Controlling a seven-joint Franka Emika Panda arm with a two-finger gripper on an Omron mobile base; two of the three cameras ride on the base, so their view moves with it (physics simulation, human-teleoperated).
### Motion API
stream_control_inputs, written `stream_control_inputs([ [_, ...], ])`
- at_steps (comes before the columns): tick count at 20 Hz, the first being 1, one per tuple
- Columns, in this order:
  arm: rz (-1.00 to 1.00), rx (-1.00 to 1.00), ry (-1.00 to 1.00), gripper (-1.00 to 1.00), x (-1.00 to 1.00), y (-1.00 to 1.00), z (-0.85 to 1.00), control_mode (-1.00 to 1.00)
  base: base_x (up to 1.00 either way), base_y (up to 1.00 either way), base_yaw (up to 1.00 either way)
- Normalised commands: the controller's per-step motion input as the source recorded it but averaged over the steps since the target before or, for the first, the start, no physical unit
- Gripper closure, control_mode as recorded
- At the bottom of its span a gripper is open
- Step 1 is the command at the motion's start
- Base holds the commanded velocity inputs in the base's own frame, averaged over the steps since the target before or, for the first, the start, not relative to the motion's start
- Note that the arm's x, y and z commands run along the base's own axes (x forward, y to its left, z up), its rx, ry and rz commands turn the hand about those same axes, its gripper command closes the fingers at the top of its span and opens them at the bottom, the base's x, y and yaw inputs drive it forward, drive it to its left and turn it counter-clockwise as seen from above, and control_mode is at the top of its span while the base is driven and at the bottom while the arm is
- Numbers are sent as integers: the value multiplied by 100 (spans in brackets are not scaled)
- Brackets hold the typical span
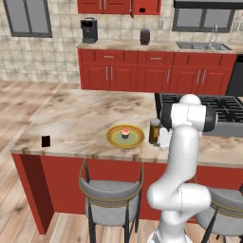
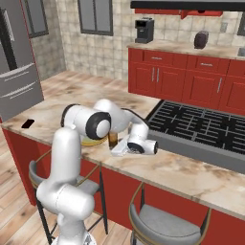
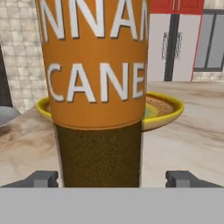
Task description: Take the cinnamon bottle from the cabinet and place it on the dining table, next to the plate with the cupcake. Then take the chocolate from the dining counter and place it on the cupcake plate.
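The cinnamon bottle [image 1: 154, 131] stands upright on the dining table [image 1: 80, 118], just right of the yellow-rimmed plate [image 1: 114, 138] that holds the cupcake [image 1: 125, 133]. My gripper [image 3: 113, 178] is open. Its fingertips [image 3: 43, 178] sit wide on either side of the bottle [image 3: 98, 87], with a gap on each side. From the right base view the hand [image 2: 118, 150] is low on the marble beside the bottle [image 2: 113, 139]. The chocolate [image 1: 45, 141] lies near the island's left end, far from the gripper. Red wall cabinets [image 1: 104, 5] hang at the back.
A gas cooktop [image 1: 209, 107] is set into the island to the right of the bottle. Two grey stools [image 1: 111, 199] stand under the near edge. A coffee machine [image 1: 88, 29] and a sink [image 1: 204, 46] are on the back worktop. A fridge [image 2: 16, 62] stands at the left.
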Motion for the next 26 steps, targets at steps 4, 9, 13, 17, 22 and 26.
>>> stream_control_inputs([
  [4,0,0,0,-100,-7,-32,3,-100,0,0,0],
  [9,0,0,0,-100,-25,-33,12,-100,0,0,0],
  [13,-1,0,1,-100,-41,-9,37,-100,0,0,0],
  [17,-7,-1,8,-100,-46,0,54,-100,0,0,0],
  [22,-18,-8,17,-100,-36,0,58,-100,0,0,0],
  [26,-21,-13,21,-100,-37,2,52,-100,0,0,0],
])
